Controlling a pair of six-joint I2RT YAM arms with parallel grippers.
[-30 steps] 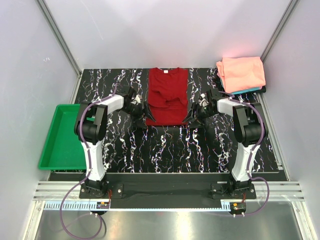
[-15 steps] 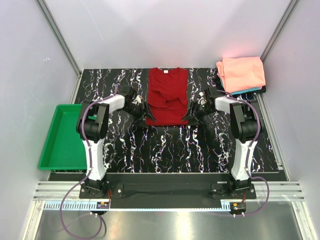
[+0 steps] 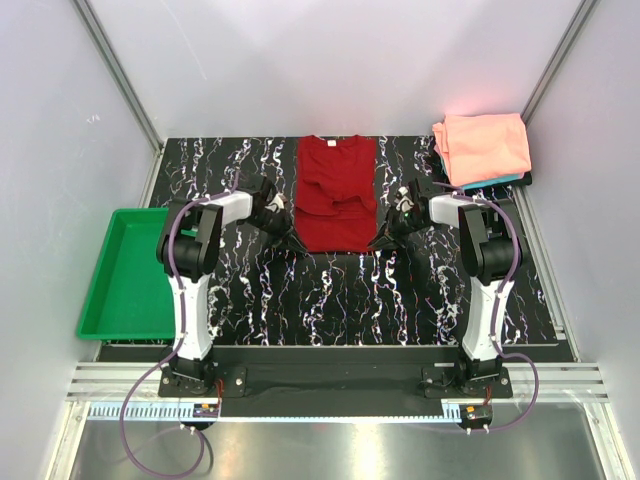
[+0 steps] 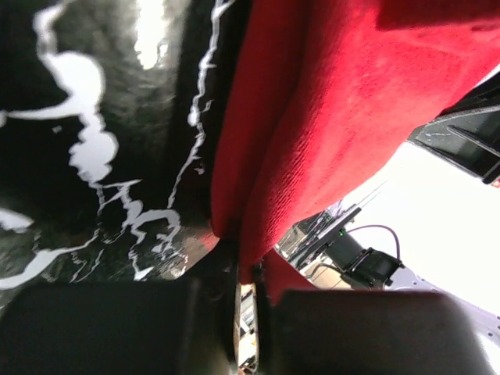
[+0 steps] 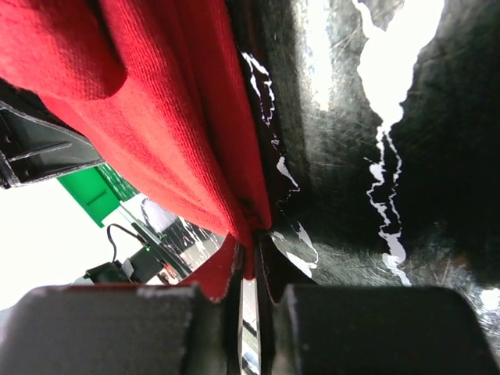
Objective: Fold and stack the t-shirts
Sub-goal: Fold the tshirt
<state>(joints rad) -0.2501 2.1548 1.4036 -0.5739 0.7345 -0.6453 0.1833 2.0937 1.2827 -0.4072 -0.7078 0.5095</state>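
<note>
1. Dark red t-shirt (image 3: pixel 335 195) lies flat on black marbled counter (image 3: pixel 330 290), centre-back, collar twd far wall, sleeves folded in over body.
2. Left hand (image 3: pixel 288 238) at shirt's near-left corner. Wrist cam: fingers (image 4: pixel 101 328) almost fully closed, w/ thin edge of red cloth pinched betw. them.
3. Right hand (image 3: pixel 383 238) at near-right corner, mirror pose. Wrist cam: fingers (image 5: pixel 375 328) closed to a slit, red hem clamped betw. them.
4. At both pinches the cloth edge rises a bit off counter; rest of shirt lies on the surface.
5. Salmon-pink t-shirt (image 3: pixel 482 145) folded, back-right corner of counter, well apart from red one. It sits on teal t-shirt (image 3: pixel 507 181), only a sliver of which shows at near edge.
6. Green tray (image 3: pixel 110 270) beside counter's left edge, next to left arm.
</note>
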